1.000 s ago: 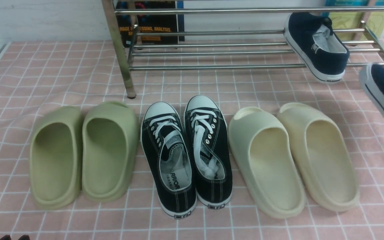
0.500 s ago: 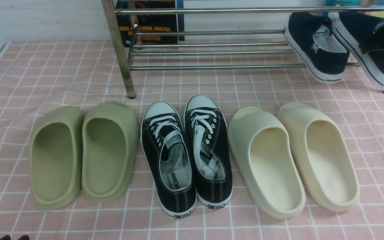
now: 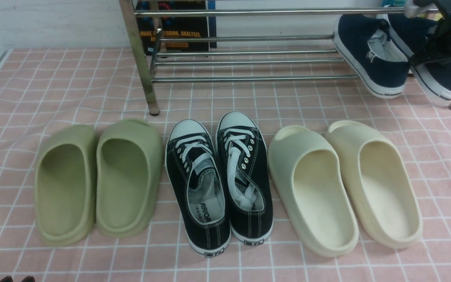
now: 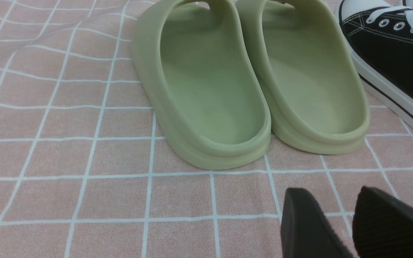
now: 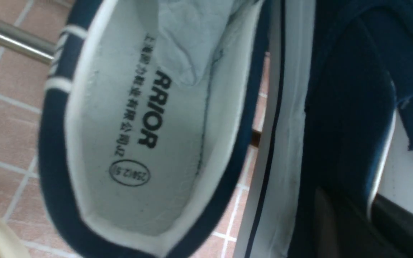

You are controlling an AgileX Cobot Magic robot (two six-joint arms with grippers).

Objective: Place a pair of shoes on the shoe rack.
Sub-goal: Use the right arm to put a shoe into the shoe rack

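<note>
Two green slides (image 3: 128, 184) sit side by side on the pink checked cloth (image 3: 194, 266), and near them the left tool (image 4: 330, 193) has its fingers a little apart, with nothing between them. Next come the black lace-up sneakers (image 3: 249, 223), then the cream slides (image 3: 327, 203). Behind them the shoe rack (image 3: 249, 79) spans much of the view, its thin chrome bars probably slick under rubber soles.

Toward the right end, the first navy shoe (image 3: 356, 39) lies across the lower bars, heel jutting out in front. Just beside it is the second navy shoe (image 3: 409, 31), its side wall pinched by the right tool (image 5: 350, 206); whether the bars bear its weight cannot be told.

Each shoe should be light, with soft canvas that folds under pressure and a stiffer sole. The side wall near the opening makes a sensible hold, though the heel could swing; lowering it level before letting go seems wise.
</note>
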